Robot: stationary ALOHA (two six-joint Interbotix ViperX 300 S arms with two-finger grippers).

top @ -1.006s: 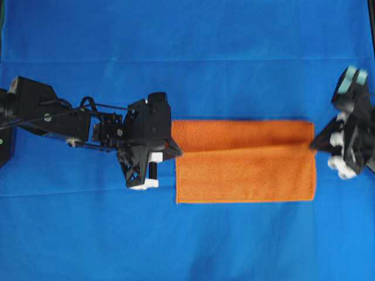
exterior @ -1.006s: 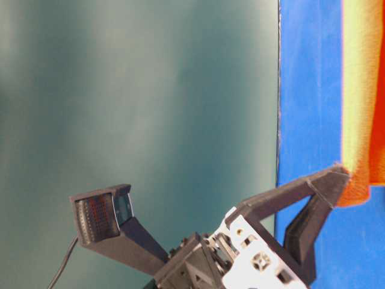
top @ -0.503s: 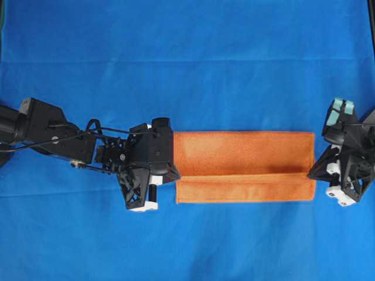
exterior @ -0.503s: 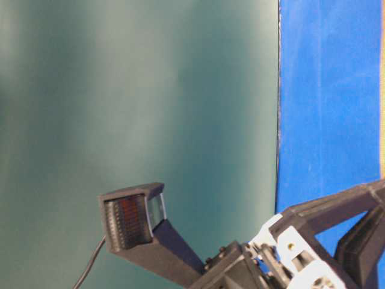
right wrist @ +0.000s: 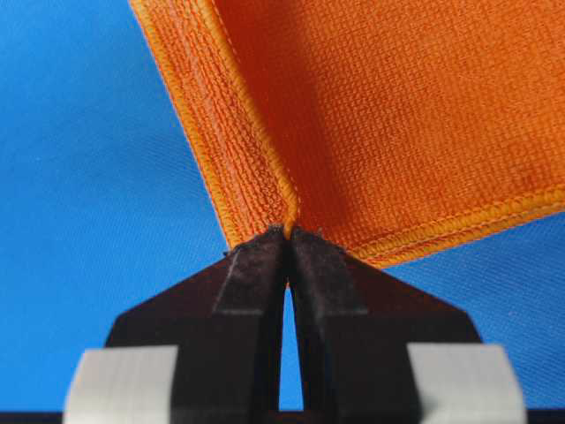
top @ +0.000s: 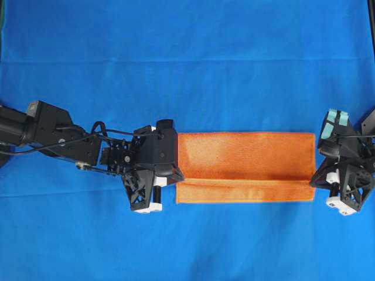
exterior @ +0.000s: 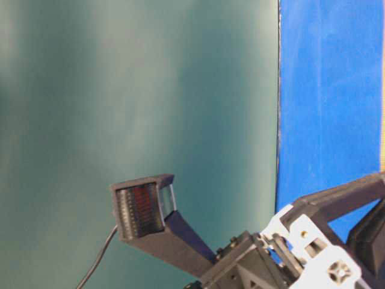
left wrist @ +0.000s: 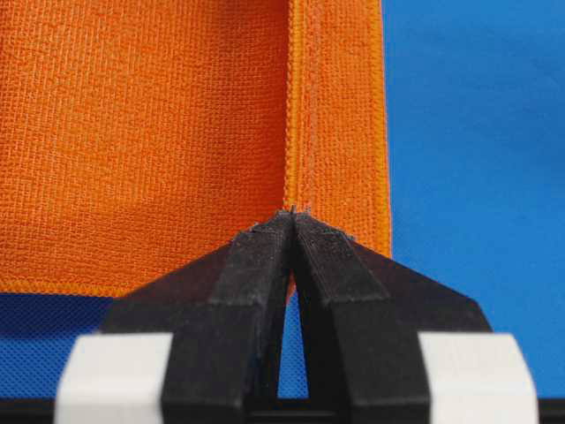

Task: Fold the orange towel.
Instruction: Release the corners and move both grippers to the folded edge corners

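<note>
An orange towel (top: pixel 244 167) lies flat on a large blue cloth (top: pixel 187 64), stretched between two robot grippers. The left gripper (left wrist: pixel 293 221) pinches the towel's short edge at one end, jaws clamped tight on a raised hem; the right gripper (right wrist: pixel 287 231) does the same at the opposite end. Each grips the same turned-over edge, which runs parallel to the towel's near long side, likely so both ends travel together and the fold lands straight.
</note>
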